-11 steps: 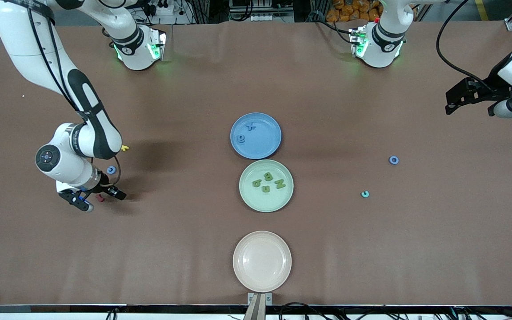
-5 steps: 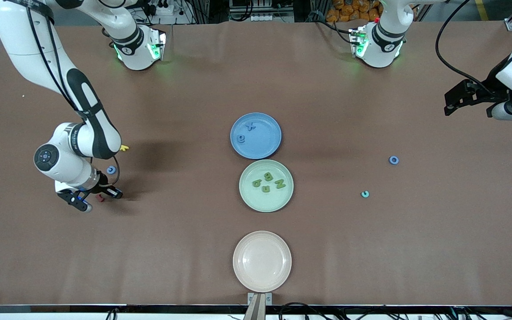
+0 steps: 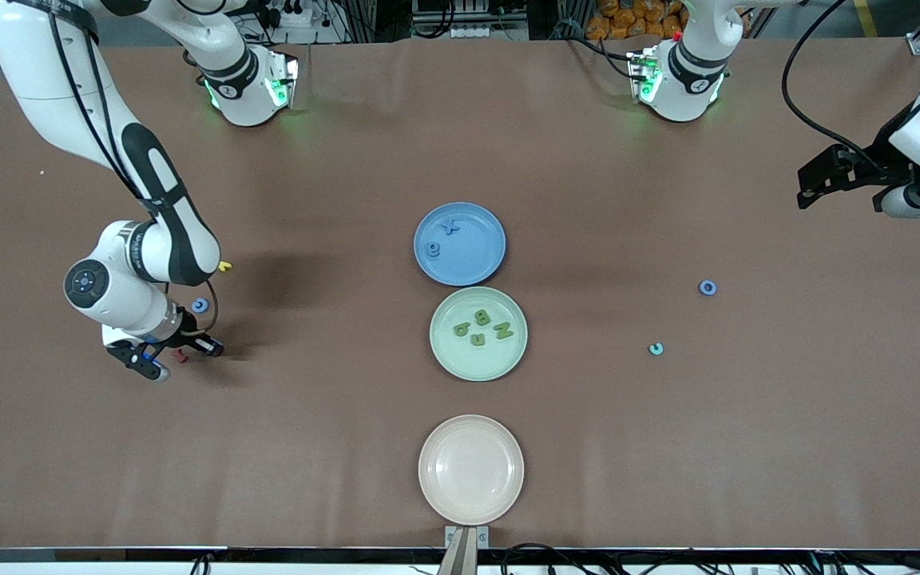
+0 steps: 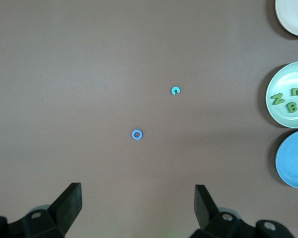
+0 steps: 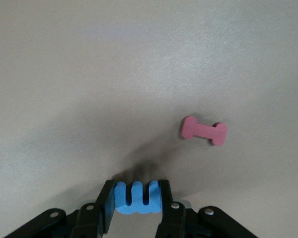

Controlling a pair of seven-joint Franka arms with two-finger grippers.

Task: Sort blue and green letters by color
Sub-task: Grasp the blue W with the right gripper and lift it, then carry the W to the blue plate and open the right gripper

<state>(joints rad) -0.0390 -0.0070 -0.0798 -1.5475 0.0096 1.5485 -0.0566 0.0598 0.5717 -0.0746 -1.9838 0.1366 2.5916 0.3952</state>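
My right gripper (image 5: 135, 198) has just pinched a blue letter (image 5: 136, 197) near the table's edge; blue plate (image 3: 477, 257) next, left gripper (image 4: 138, 208) waiting spread.

Green plate (image 3: 438, 351), frame centre: olive foam letters read N (image 3: 503, 330), B (image 3: 482, 317), n (image 3: 477, 339). Blue plate (image 3: 485, 271) above it: an X (image 3: 450, 227). No printed labels legible.

Matt brown table cover (image 3: 332, 447), glossy plastic-looking plates (image 3: 438, 479), matt foam blue letter (image 5: 136, 198)
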